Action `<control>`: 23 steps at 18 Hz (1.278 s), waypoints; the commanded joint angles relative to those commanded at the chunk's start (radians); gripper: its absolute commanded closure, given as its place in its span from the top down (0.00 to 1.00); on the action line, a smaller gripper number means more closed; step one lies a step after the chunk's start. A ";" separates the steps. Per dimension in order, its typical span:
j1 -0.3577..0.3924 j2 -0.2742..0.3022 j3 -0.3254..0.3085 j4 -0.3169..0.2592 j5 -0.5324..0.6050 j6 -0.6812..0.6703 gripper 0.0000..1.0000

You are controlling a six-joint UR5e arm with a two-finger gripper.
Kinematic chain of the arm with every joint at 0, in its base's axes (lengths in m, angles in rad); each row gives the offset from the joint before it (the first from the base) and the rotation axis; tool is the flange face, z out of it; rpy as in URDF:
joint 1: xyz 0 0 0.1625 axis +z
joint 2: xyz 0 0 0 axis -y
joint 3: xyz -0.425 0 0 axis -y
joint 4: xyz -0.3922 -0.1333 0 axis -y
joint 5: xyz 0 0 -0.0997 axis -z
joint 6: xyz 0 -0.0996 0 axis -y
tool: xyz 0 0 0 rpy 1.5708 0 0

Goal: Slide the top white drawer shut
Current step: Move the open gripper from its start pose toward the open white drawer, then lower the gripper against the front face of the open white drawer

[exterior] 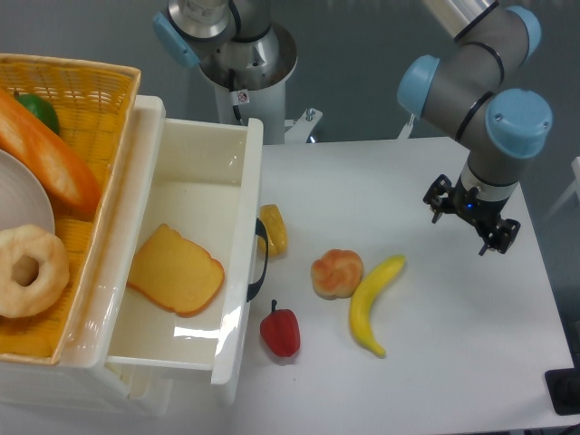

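Hovering above the bare right side of the table (453, 362), the gripper (471, 223) hangs with its two fingers spread apart and nothing between them. Everything that matters sits well away to its left. The top white drawer (195, 177) stands pulled far out of the cabinet, its black arched handle (259, 263) facing toward the gripper, and a slice of toast (175, 270) lies on its floor. To my eye the job has not begun: the drawer is fully open, nothing touches its front, and the whole approach and push are left to do.

Between the gripper and the drawer front lie several play foods: a banana (373, 304) nearest the gripper, a round bun (336, 273) just beyond it, a red pepper (281, 332) closer to the drawer, and a small yellow piece (273, 228) right against the handle. Farther left than the drawer, a yellow wicker basket (91, 91) on top of the cabinet holds a doughnut (27, 270) and a baguette (47, 154).

As for writing, a small red-and-white sticker (241, 96) sits on the robot's base column, too small to read.
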 joint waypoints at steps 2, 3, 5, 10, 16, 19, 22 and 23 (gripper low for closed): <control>-0.006 -0.002 -0.002 -0.002 0.005 -0.002 1.00; -0.008 0.000 -0.002 -0.003 0.006 -0.002 1.00; -0.011 0.003 -0.006 -0.006 0.005 -0.006 1.00; -0.003 0.057 -0.129 0.034 -0.009 -0.064 1.00; -0.098 0.092 -0.150 0.008 -0.002 -0.323 1.00; -0.156 0.095 -0.106 0.003 -0.030 -0.454 1.00; -0.169 0.097 -0.098 -0.011 -0.153 -0.558 0.71; -0.176 0.100 -0.097 -0.040 -0.170 -0.592 0.58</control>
